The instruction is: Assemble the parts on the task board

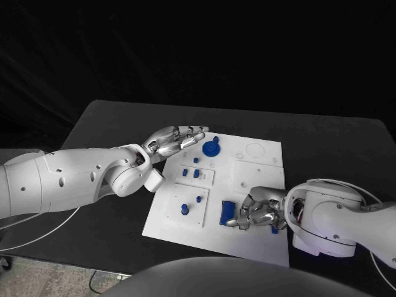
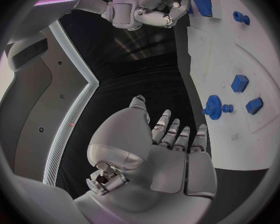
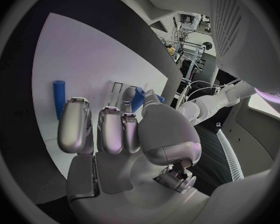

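Observation:
The white task board (image 1: 252,162) lies in the middle of the black table. My left hand (image 1: 171,142) hovers over its far left corner with fingers spread and nothing in it, just beside a blue gear (image 1: 210,148) (image 2: 213,107). Two small blue blocks (image 1: 191,173) (image 2: 239,83) stand in the board a little nearer. My right hand (image 1: 256,210) (image 2: 155,7) hovers at the near right, fingers curled, empty above a long blue block (image 1: 228,212) (image 3: 138,98). A blue cylinder (image 1: 275,230) (image 3: 59,98) lies beside that hand.
A blue knob (image 1: 185,210) and a small blue peg (image 1: 200,200) sit in the near left plate of the board. Bare board (image 1: 256,173) lies at the far right. Black table (image 1: 100,130) surrounds the board on all sides.

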### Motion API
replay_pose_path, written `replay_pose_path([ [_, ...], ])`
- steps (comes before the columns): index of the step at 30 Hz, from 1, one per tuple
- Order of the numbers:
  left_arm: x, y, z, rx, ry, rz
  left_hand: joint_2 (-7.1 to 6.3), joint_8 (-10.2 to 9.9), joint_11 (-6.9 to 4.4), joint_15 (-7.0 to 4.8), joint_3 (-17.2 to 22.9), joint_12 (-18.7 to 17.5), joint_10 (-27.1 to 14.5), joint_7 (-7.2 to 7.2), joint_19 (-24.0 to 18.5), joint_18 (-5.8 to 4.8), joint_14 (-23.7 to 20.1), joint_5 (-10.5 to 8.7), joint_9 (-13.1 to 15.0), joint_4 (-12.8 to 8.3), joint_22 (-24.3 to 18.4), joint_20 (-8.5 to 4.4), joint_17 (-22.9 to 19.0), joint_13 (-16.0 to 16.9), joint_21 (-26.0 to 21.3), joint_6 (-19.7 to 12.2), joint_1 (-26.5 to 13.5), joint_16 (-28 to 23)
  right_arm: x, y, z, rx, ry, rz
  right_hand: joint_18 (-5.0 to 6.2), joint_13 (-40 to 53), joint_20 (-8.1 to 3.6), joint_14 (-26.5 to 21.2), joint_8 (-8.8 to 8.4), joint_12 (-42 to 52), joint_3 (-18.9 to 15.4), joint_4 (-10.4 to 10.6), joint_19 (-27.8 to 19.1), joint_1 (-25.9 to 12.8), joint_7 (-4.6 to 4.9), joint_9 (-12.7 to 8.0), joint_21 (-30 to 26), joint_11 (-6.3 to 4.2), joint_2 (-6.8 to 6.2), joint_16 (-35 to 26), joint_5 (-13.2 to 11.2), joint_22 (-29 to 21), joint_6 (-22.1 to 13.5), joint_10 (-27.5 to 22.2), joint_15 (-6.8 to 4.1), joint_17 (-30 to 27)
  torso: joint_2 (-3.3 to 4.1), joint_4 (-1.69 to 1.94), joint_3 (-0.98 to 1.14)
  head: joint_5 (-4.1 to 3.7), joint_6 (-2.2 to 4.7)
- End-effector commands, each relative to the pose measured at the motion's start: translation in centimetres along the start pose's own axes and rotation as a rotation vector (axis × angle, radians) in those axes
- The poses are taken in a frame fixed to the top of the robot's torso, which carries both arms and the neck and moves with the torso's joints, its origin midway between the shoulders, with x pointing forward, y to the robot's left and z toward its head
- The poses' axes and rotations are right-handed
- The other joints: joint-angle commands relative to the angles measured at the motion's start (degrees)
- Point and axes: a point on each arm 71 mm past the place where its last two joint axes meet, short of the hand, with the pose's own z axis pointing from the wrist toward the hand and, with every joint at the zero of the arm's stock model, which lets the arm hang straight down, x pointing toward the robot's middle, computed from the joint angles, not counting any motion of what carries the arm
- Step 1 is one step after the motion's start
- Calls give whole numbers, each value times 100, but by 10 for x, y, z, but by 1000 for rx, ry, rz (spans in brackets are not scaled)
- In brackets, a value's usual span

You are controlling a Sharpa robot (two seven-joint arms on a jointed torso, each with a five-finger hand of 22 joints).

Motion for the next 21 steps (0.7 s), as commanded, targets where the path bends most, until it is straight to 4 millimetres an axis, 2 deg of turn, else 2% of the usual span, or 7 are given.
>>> replay_pose_path([
  [1, 2, 0, 0, 8, 19, -16, -14, 34, 43, 38, 24, 21, 7, -2, 18, 75, 16, 27, 9, -2, 9, 17, 9, 6, 19, 33, 56, 12, 1, -1, 2, 14, 0, -12, 11, 1509, -49, 322, 29, 22, 0, -35, 60, 67, -15, 13, -20, -40, 4, -17, 28, 977, -3, 600, -28, -6, -1, 0, 0, 4, 1],
  [3, 2, 0, 0, 8, 17, -18, -14, 34, 43, 38, 24, 21, 7, -2, 18, 75, 16, 27, 9, -2, 9, 17, 9, 6, 19, 33, 56, 12, 2, -1, 3, 14, -2, -12, 8, 1509, -53, 319, 45, 22, 7, -49, 64, 95, -23, 35, -4, -47, 24, -29, 76, 981, 19, 600, -33, -27, 0, 0, 1, 5, 1],
  [8, 2, 0, 0, 8, 15, -22, -14, 36, 46, 39, 26, 24, 9, 0, 20, 76, 17, 32, 8, -4, 11, 17, 9, 7, 21, 37, 63, 12, 2, -1, 5, 17, -10, -12, 7, 1509, -71, 309, 56, 22, 48, -107, 67, 208, -52, 93, 7, -72, 91, -66, 394, 982, 59, 600, -54, -89, 1, -2, 2, 2, 1],
  [17, 2, 0, 1, 8, 16, -24, -14, 36, 46, 39, 26, 24, 9, 0, 20, 76, 17, 32, 8, -4, 11, 17, 9, 7, 21, 37, 63, 12, 0, -3, 6, 22, -35, 5, -1, 1509, -93, 310, -2, 22, 311, -250, 79, 497, -82, 117, 56, -100, 330, -76, 547, 994, 90, 600, -75, -113, 6, -3, 0, -5, 1],
  [18, 2, 0, 1, 8, 16, -24, -13, 36, 47, 40, 27, 24, 9, 0, 22, 76, 18, 34, 7, -4, 13, 17, 9, 7, 22, 32, 66, 13, -1, -4, 6, 22, -37, 7, -1, 1509, -96, 309, -19, 22, 342, -263, 79, 521, -86, 113, 57, -103, 346, -78, 643, 994, 94, 600, -79, -119, 5, -4, 1, 0, 1],
  [19, 2, 0, 1, 8, 16, -24, -13, 36, 47, 41, 27, 24, 9, 0, 23, 76, 18, 35, 7, -4, 14, 18, 9, 6, 23, 30, 67, 13, -1, -4, 6, 22, -39, 8, 1, 1509, -111, 309, -58, 22, 398, -285, 78, 560, -83, 101, 60, -115, 346, -80, 1004, 994, 89, 600, -79, -124, 5, -3, 1, 5, 1],
  [21, 2, 0, 1, 7, 16, -24, -13, 36, 47, 41, 27, 24, 9, 0, 23, 76, 18, 35, 7, -4, 14, 18, 9, 6, 23, 30, 67, 13, -1, -4, 6, 23, -38, 7, -2, 1509, -113, 309, -118, 22, 498, -312, 79, 611, -98, 82, 68, -115, 329, -81, 1470, 995, 86, 600, -91, -128, 2, 0, 3, 14, 1],
])
